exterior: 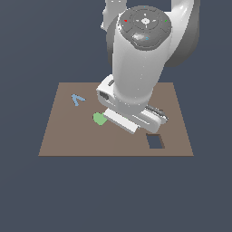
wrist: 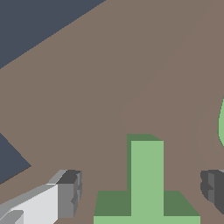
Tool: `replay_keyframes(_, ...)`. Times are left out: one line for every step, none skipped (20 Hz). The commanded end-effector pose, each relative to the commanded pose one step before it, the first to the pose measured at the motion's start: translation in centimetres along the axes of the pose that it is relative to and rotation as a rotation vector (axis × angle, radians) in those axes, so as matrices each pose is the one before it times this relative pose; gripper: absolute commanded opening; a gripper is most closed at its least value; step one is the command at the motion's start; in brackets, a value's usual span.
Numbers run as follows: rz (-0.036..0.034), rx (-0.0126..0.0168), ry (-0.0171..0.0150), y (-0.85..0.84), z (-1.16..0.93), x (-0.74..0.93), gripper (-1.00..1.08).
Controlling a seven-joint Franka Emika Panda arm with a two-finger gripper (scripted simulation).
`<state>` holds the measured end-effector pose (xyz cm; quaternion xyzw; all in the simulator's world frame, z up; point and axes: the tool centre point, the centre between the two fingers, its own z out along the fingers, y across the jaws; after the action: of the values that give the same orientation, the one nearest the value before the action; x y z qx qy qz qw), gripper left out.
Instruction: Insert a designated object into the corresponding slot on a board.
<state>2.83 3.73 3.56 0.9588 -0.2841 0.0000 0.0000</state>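
In the wrist view the light-green T block [wrist: 147, 175] lies flat on the brown board [wrist: 109, 78]. My gripper [wrist: 140, 190] is open and low over it. One finger [wrist: 68, 194] and the other finger [wrist: 213, 186] stand on either side of the block, clear of its edges. In the exterior view the arm's white hand [exterior: 131, 115] hangs low over the middle of the board [exterior: 59, 136] and hides the T block. The T-shaped slot shows in neither view.
A green heart [exterior: 99, 118] lies just to the exterior view's left of the hand, and its edge [wrist: 222, 122] shows in the wrist view. A blue letter piece [exterior: 78, 99] sits further back left. A dark rectangular cutout [exterior: 155, 141] is near the board's front right.
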Motion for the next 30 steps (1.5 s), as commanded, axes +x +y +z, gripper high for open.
replay_keyframes(-0.00001, -0.00002, -0.00002, 0.020, 0.519, -0.002, 1.00)
replay_keyframes(0.00000, 0.00000, 0.00000, 0.001, 0.040, 0.000, 1.00)
replay_keyframes(0.00000, 0.00000, 0.00000, 0.000, 0.000, 0.000, -1.00)
replay_keyframes(0.00000, 0.00000, 0.00000, 0.000, 0.000, 0.000, -1.00)
replay_keyframes(0.00000, 0.00000, 0.00000, 0.000, 0.000, 0.000, -1.00)
replay_keyframes(0.00000, 0.00000, 0.00000, 0.000, 0.000, 0.000, -1.00)
replay_keyframes(0.00000, 0.00000, 0.00000, 0.000, 0.000, 0.000, -1.00)
replay_keyframes(0.00000, 0.00000, 0.00000, 0.000, 0.000, 0.000, -1.00)
replay_keyframes(0.00000, 0.00000, 0.00000, 0.000, 0.000, 0.000, -1.00)
replay_keyframes(0.00000, 0.00000, 0.00000, 0.000, 0.000, 0.000, -1.00)
replay_keyframes(0.00000, 0.00000, 0.00000, 0.000, 0.000, 0.000, -1.00)
replay_keyframes(0.00000, 0.00000, 0.00000, 0.000, 0.000, 0.000, -1.00)
replay_keyframes(0.00000, 0.00000, 0.00000, 0.000, -0.003, -0.003, -1.00)
replay_keyframes(0.00000, 0.00000, 0.00000, -0.002, -0.063, 0.004, -1.00)
replay_keyframes(0.00000, 0.00000, 0.00000, -0.007, -0.188, 0.013, -1.00)
replay_keyframes(0.00000, 0.00000, 0.00000, -0.006, -0.188, 0.012, -1.00)
replay_keyframes(0.00000, 0.00000, 0.00000, -0.002, -0.063, 0.004, -1.00)
replay_keyframes(-0.00041, -0.00048, -0.00074, 0.001, 0.206, -0.048, -1.00)
replay_keyframes(-0.00069, 0.00002, 0.00003, 0.002, -0.002, 0.007, -1.00)
replay_keyframes(-0.00263, 0.00000, 0.00001, -0.023, -0.001, -0.002, -1.00)
replay_keyframes(-0.00414, 0.00000, 0.00001, -0.026, -0.002, 0.006, -1.00)
replay_keyframes(-0.00580, 0.00000, 0.00001, -0.036, -0.002, 0.009, -1.00)
replay_keyframes(-0.00749, 0.00000, 0.00001, -0.048, -0.003, 0.011, -1.00)
replay_keyframes(-0.00913, 0.00000, 0.00002, -0.057, -0.004, 0.014, -1.00)
replay_keyframes(-0.01081, 0.00000, 0.00002, -0.068, -0.004, 0.016, -1.00)
replay_keyframes(-0.01247, 0.00000, 0.00002, -0.078, -0.005, 0.018, -1.00)
replay_keyframes(-0.01414, 0.00000, 0.00003, -0.089, -0.006, 0.020, -1.00)
replay_keyframes(-0.01581, 0.00000, 0.00003, -0.099, -0.006, 0.023, -1.00)
replay_keyframes(-0.01750, 0.00000, 0.00003, -0.111, -0.007, 0.025, -1.00)
replay_keyframes(-0.01917, 0.00000, 0.00004, -0.121, -0.008, 0.027, -1.00)
